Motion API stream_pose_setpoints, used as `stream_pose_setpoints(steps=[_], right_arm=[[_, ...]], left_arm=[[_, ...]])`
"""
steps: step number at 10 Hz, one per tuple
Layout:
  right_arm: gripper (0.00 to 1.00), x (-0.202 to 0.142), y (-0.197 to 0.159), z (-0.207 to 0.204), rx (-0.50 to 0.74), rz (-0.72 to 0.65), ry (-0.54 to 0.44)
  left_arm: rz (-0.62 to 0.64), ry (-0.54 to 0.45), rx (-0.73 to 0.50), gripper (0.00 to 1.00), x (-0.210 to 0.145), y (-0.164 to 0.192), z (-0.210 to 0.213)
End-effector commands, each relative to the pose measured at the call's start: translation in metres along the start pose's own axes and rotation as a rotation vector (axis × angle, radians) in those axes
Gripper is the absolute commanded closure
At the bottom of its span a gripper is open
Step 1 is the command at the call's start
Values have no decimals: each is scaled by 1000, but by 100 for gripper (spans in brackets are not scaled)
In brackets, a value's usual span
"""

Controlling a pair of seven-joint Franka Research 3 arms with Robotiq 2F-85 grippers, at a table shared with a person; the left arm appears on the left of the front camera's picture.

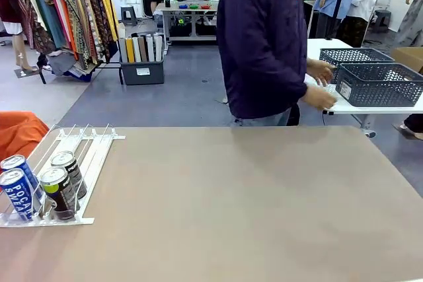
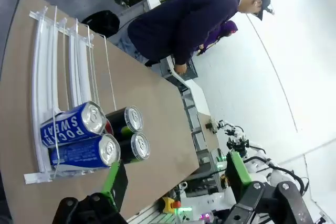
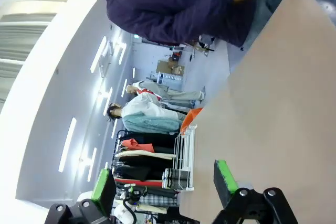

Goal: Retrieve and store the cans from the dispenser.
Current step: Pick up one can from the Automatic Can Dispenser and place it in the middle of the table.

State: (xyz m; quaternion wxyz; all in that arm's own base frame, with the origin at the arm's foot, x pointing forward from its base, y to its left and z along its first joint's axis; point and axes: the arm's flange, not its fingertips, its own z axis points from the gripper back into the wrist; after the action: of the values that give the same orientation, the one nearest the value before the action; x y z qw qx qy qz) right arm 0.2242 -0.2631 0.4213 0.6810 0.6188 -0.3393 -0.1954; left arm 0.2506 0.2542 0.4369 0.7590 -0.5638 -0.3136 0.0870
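Your left gripper [image 2: 175, 161] hangs with its green-padded fingers spread as wide as they go and nothing between them, looking at the low front end of the flat white sloped dispenser [image 1: 89, 144] of thin parallel rails. Your right gripper [image 3: 163, 167] is likewise wide apart and empty, well away from the dispenser over bare table. Four slim silver-topped cans stand at that front end, against the clear plastic stops: two blue-and-white Pocari Sweat cans [image 1: 16, 193] in the outer lane and two black cans with green-and-white labels [image 1: 61, 193] in the lane beside them, each pair one behind the other. I judge that the slope feeds them forward and the stops hold them, so the front can of each lane is the one to take first. The rails toward the dispenser's high end are bare. From the dispenser the broad brown tabletop [image 1: 251, 203] stretches off to the right. Well beyond the dispenser, a person in a dark navy jacket [image 1: 261, 37] is turned toward a white side table [image 1: 396, 107] bearing two dark grey lattice baskets [image 1: 380, 87]. Whether anything lies in them you cannot tell. No can is lifted yet, so the job looks to be at its start.
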Motion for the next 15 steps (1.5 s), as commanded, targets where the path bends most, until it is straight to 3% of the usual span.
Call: stream_pose_setpoints(steps=[1, 6, 7, 9, 11, 13, 15], right_arm=[[0, -2, 11, 8, -1, -9, -2], [0, -2, 11, 8, -1, -9, -2], [0, -2, 11, 8, -1, -9, -2], [0, -2, 11, 8, -1, -9, -2], [0, -2, 11, 8, -1, -9, -2], [0, -2, 11, 8, -1, -9, -2], [0, -2, 11, 8, -1, -9, -2]], left_arm=[[-8, 31, -18, 0, -3, -13, 2], [-4, 32, -10, 0, -4, -12, -1], [-76, 60, 132, 0, -2, -36, -8], [-302, 213, 428, 0, -7, -118, -33], [-447, 379, 716, 0, -25, -161, -84], [-484, 486, 862, 0, -46, -159, -126], [-442, 523, 997, 0, -58, -131, -165]])
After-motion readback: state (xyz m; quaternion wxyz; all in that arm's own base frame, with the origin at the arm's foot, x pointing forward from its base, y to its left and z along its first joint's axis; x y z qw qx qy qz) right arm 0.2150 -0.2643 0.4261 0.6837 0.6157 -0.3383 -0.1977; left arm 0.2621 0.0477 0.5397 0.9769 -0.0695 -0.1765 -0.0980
